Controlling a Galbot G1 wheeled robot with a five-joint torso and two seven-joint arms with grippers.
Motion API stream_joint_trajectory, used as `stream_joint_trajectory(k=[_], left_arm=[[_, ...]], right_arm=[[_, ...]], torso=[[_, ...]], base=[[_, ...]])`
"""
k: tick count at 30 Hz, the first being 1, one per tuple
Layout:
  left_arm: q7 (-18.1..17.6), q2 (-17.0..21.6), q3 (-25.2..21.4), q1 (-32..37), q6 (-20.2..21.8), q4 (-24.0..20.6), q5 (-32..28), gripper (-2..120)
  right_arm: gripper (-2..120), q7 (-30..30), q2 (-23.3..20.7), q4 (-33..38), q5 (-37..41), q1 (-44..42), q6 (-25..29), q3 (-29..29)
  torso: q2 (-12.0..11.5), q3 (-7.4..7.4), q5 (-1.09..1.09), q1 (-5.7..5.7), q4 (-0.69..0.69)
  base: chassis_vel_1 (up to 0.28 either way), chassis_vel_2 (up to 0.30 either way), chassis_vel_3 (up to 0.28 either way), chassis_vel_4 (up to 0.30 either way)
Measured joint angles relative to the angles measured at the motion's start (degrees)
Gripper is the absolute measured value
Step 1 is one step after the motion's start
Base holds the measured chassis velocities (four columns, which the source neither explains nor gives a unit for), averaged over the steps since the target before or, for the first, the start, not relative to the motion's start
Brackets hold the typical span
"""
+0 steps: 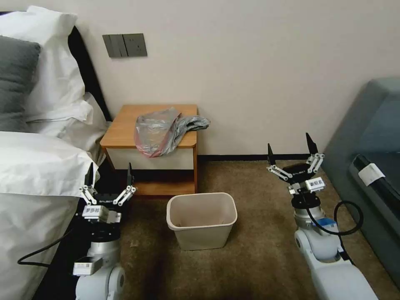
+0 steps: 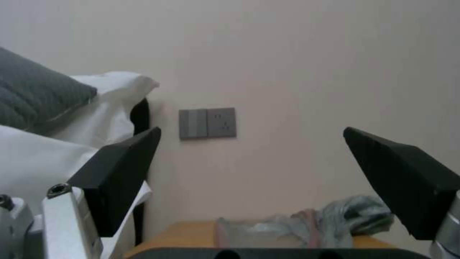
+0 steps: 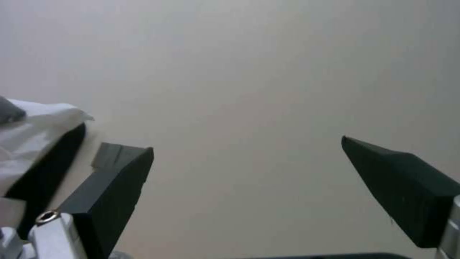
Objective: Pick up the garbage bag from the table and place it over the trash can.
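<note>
Beige plastic, rectangular with rounded corners and a rolled rim, the small trash can [image 1: 202, 220] stands upright on the brown carpet [image 1: 258, 258], its mouth bare, just in front of the counter's near edge. To either side of it an arm is raised from the floor level with its tool pointing upward. The left tool [image 1: 108, 172] hangs beside the white bedding [image 1: 37, 175], near the counter's front left corner, its two black fingers [image 2: 120, 176] spread wide and grasping nothing. The right tool [image 1: 290, 150] stands well apart from the counter, off its right side and close to a grey upholstered seat [image 1: 366, 137]; its fingers [image 3: 115, 194] are likewise released and empty, with bare wall between them in the right wrist view.

Beyond the can sits the small low wooden counter [image 1: 121, 129], orange-brown on top with rounded corners and a white drawer front. The thin, crinkly, semi-transparent grey garbage bag with its pink-red rim [image 1: 160, 131] lies crumpled on the right half of the counter top; part of it droops over the near edge onto the drawer front, and a bunched grey end reaches past the right edge. In the left wrist view the bag [image 2: 307, 225] lies on the counter top between the spread fingers. Farther back, a grey switch and socket plate [image 1: 124, 45] is mounted on the pale wall above the counter.
</note>
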Motion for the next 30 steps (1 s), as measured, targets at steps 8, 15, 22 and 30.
stream_joint_trajectory(k=[8,15,22,30], left_arm=[[-0.2,-0.2,-1.3,-0.4,0.2,-0.2,-0.1,96],[0.6,0.4,-1.1,-0.9,0.8,0.4,-0.6,96],[1.7,0.5,-0.5,-1.2,0.8,2.9,-0.9,95],[2.9,-0.1,1.0,-1.7,0.4,4.2,-0.8,95]], right_arm=[[100,-4.8,-4.6,-3.4,7.0,7.6,-2.4,-4.9],[100,-15.7,-12.7,-8.8,20.5,18.3,-6.7,-12.9],[100,-23.9,-17.0,-19.0,30.2,34.2,-9.1,-24.1],[100,-29.3,-15.7,-29.2,37.2,48.5,-12.9,-36.4]], torso=[[0.0,0.0,0.0,0.0,-0.01],[0.0,0.0,0.0,0.0,-0.01],[0.0,0.01,-0.01,0.0,0.01],[0.0,0.01,0.01,0.0,-0.02]], base=[[0.0,0.0,0.0,0.0],[0.0,0.0,0.0,0.0],[0.0,0.0,0.0,0.0],[0.0,0.0,0.0,0.0]])
